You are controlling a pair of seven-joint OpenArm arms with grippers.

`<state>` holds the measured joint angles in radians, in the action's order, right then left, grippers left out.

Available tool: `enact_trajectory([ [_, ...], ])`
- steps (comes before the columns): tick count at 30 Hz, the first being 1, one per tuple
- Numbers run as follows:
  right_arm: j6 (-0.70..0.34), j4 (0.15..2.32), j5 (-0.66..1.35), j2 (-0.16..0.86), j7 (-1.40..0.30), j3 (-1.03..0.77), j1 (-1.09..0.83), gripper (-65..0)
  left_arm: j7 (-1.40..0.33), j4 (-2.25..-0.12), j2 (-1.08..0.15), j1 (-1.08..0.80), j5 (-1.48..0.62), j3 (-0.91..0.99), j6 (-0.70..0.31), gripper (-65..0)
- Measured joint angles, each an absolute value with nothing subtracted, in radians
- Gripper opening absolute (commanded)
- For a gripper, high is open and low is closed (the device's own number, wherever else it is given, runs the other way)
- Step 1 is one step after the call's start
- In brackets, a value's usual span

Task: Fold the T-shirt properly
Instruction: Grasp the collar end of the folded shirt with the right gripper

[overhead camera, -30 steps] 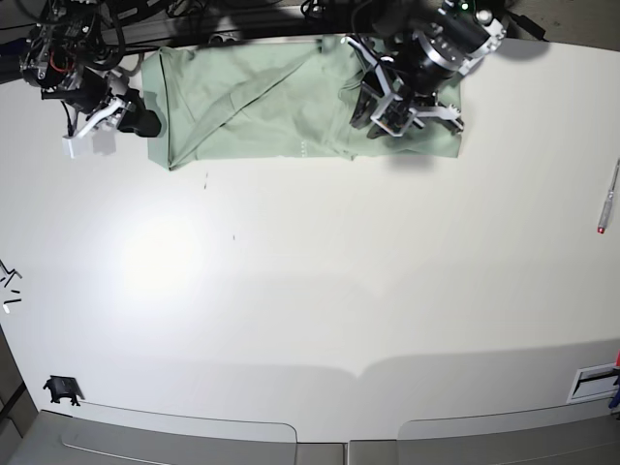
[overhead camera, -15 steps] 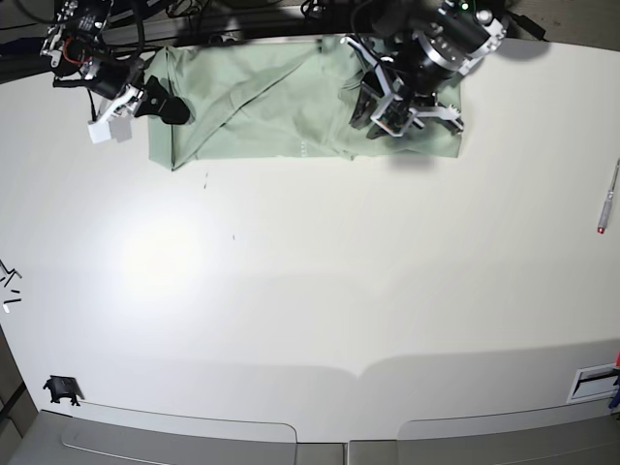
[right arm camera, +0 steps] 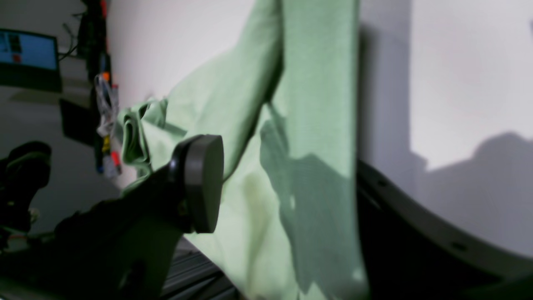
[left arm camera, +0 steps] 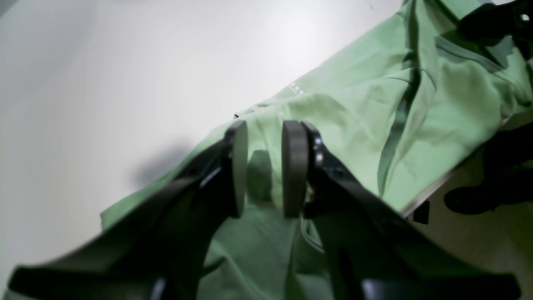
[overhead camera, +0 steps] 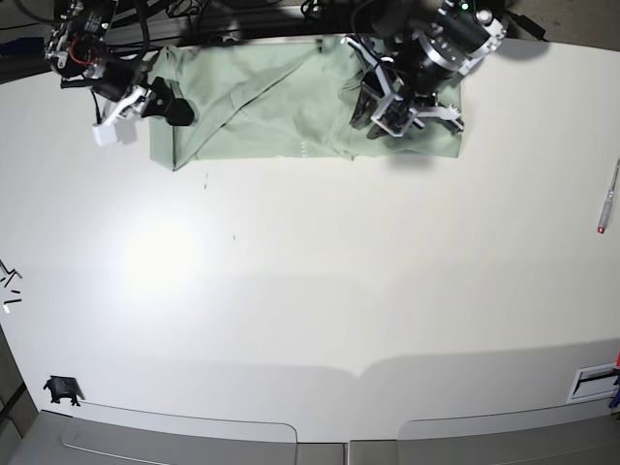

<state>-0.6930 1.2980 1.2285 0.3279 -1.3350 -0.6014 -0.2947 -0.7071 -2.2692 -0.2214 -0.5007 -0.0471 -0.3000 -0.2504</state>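
The pale mint-green T-shirt [overhead camera: 262,107] lies spread and creased along the table's far edge, with a diagonal fold across its left half. My left gripper [overhead camera: 392,114] hovers over the shirt's right part. In the left wrist view its pads [left arm camera: 295,166] stand a little apart above the cloth [left arm camera: 374,104], with nothing between them. My right gripper [overhead camera: 145,108] is at the shirt's left edge, wide open. In the right wrist view that edge [right arm camera: 316,104] runs between its two fingers, and one round pad [right arm camera: 200,183] shows on the left.
A pen [overhead camera: 608,199] lies near the table's right edge. A small black item [overhead camera: 60,389] sits at the front left and white bits [overhead camera: 10,281] at the left edge. The shirt reaches the table's far edge [left arm camera: 433,187].
My right gripper has moved up and to the right, from beside the shirt onto its left edge. The left arm has stayed still, and the shirt's left edge has shifted a little to the right.
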Motion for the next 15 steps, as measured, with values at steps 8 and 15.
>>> enact_trajectory([
  [8, -0.708, 1.304, 1.205, 0.324, -1.338, -0.519, -0.294, -55.4, -0.707, -2.269, -0.222, -0.501, -0.047, -0.300, -0.250, -51.8],
  [15, -0.708, 1.304, 1.205, 0.324, -1.320, -0.519, -0.294, -65.0, -0.707, -2.269, -0.221, -0.501, -0.047, -0.300, -0.250, -51.8],
])
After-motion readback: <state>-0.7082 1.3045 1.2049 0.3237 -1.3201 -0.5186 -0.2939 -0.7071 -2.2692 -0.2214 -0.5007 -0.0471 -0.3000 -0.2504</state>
